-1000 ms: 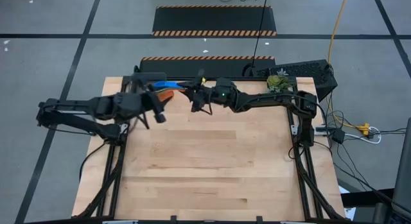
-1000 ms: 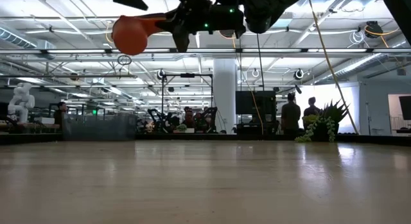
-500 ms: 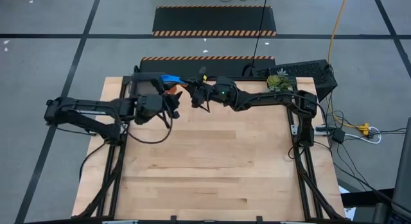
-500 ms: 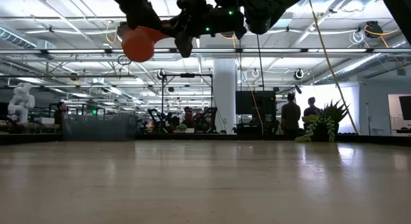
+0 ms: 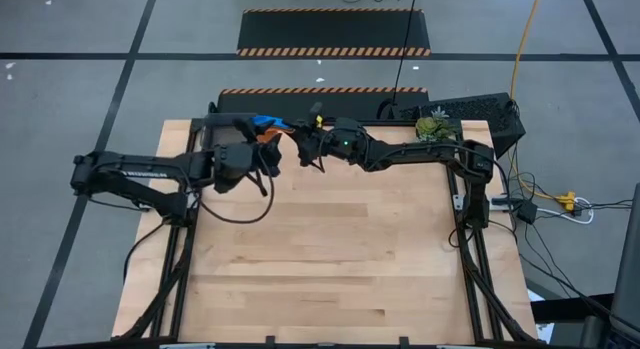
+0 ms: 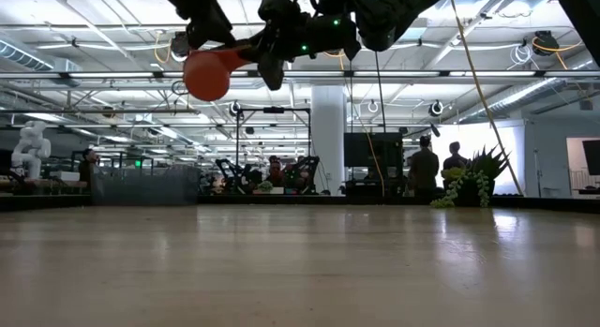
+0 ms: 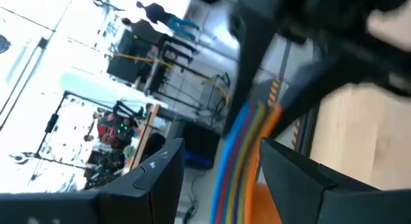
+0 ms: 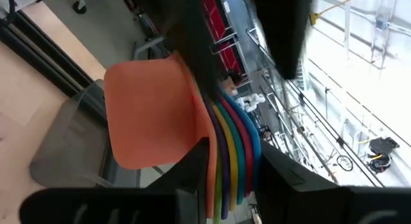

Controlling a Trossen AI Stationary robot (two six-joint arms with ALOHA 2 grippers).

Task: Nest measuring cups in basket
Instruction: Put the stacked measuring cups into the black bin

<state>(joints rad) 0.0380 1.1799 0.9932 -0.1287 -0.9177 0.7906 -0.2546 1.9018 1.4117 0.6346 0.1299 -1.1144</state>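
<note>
The right tool (image 5: 300, 147) hangs in the air beside the basket (image 5: 222, 135), on the side nearer the middle of the worktop (image 5: 330, 259), and it is clamped on the fanned handles of the nested measuring cups (image 8: 186, 137); its own wrist view shows the dark fingers closed over the stacked coloured handles, with the orange bowl outermost and the grey basket wall behind it. The low view puts that orange bowl (image 6: 208, 74) well above the wood, not yet down in anything. The left tool (image 5: 262, 161) sits just beside the stack, between the basket and the near part of the worktop. In the left wrist view its two fingers (image 7: 160, 176) stand apart with the band of coloured handles (image 7: 239, 150) running between them, apparently not pinched. The relation that matters is this: the basket lies beyond the bowl end of the stack as seen from the right tool, and the stack's long axis, handles to bowls, points roughly toward the basket. The right arm carries the load, so it is probably the one to lower the cups in, while the left tool, equally near, looks placed to steady or take them.
</note>
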